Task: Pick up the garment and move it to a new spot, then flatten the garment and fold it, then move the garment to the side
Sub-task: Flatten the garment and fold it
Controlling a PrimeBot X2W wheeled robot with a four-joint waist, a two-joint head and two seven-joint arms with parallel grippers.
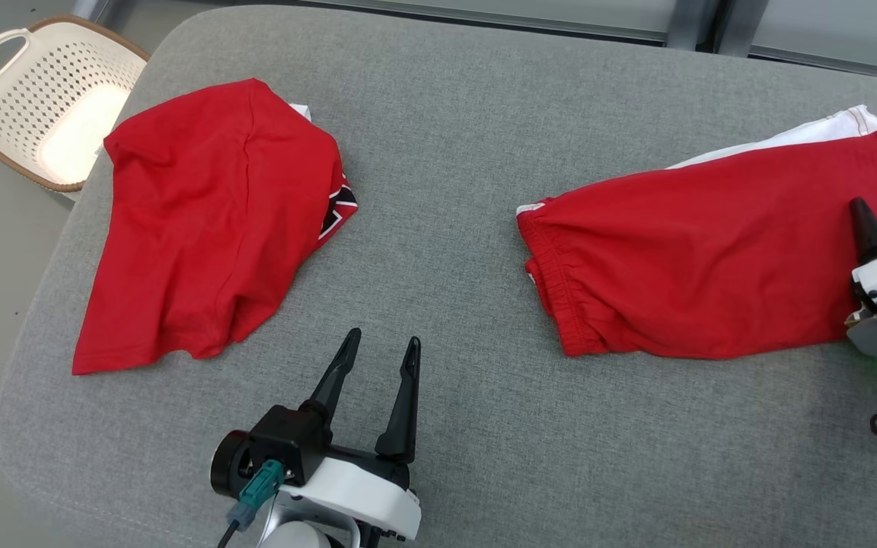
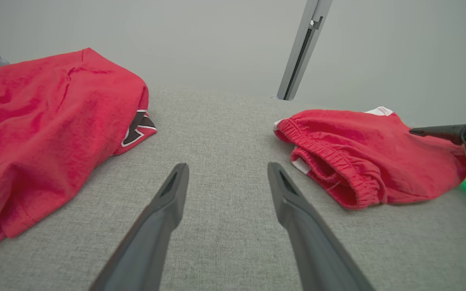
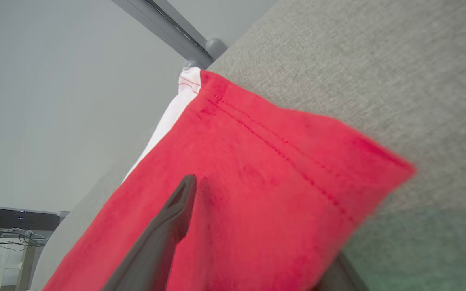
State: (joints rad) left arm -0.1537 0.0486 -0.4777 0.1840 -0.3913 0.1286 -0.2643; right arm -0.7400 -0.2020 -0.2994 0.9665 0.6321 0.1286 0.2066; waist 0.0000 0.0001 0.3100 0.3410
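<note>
Grey cushion (image 1: 454,137) beneath all. Carries red shirt (image 1: 210,221) at left, red shorts (image 1: 712,259) at right, well apart. Left gripper (image 1: 379,346) spread over bare cushion; right gripper (image 1: 862,221) spread, fingers above and below shorts' edge.

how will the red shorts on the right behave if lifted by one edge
Probably floppy: the shorts lie in soft wrinkles and would likely drape and unfold from a single grip. Likely light, being thin cloth. The bunched waistband looks thicker, so that end may hang lower. Pushed, they would probably crumple rather than slide on the woven cushion.
</note>
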